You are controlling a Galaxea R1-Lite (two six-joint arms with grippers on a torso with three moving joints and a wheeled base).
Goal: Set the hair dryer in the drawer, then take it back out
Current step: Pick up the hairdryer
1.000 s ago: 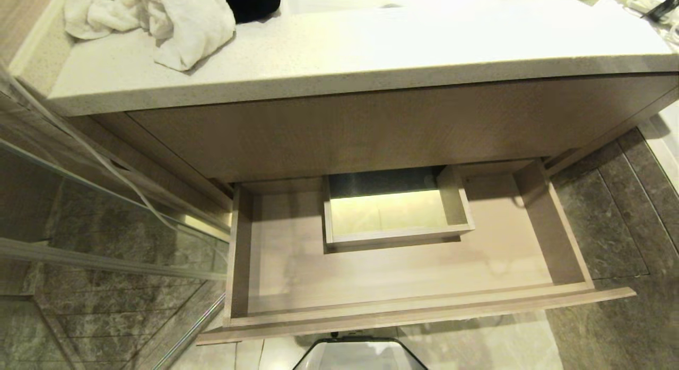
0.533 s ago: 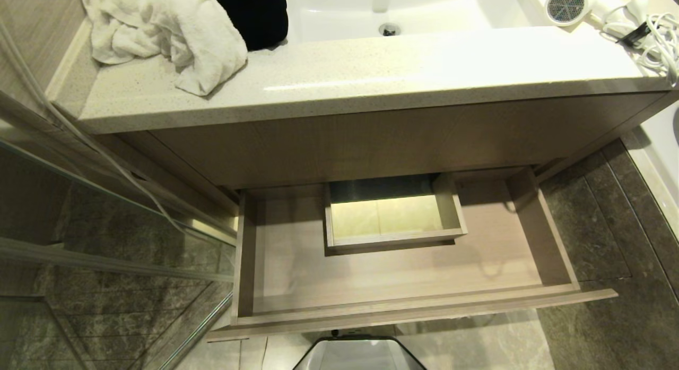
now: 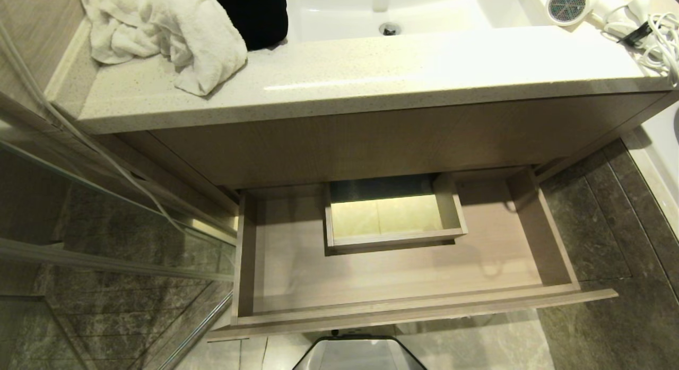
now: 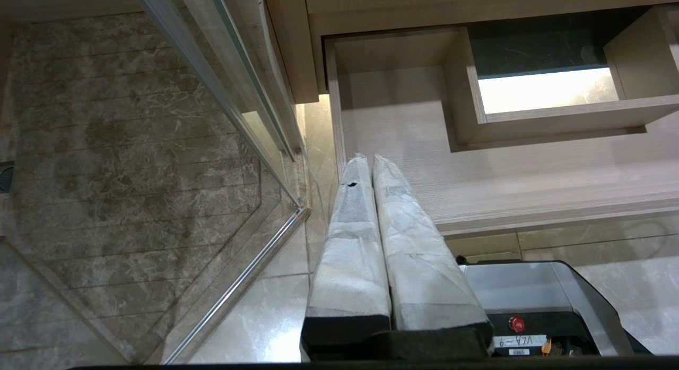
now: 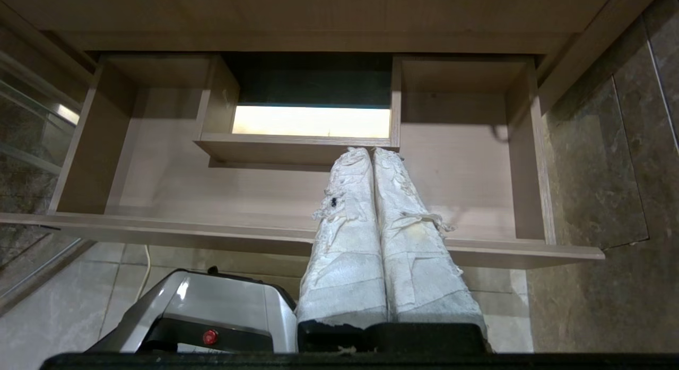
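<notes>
Both grippers, the left (image 4: 371,158) and the right (image 5: 370,151), hang with fingers pressed together over my open drawer (image 3: 403,301) while the hair dryer (image 3: 570,3) waits at one o'clock on the counter (image 3: 371,72), my next reach.

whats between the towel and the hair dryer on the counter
In the head view, the white sink basin and a black object lie between the towel and the hair dryer.

The right gripper (image 5: 371,153), its white-wrapped fingers (image 5: 347,221) pressed together, hangs above the open light-wood drawer (image 5: 297,237) with its boxed rectangular cutout (image 5: 297,142), the robot's grey base (image 5: 212,306) below.
</notes>
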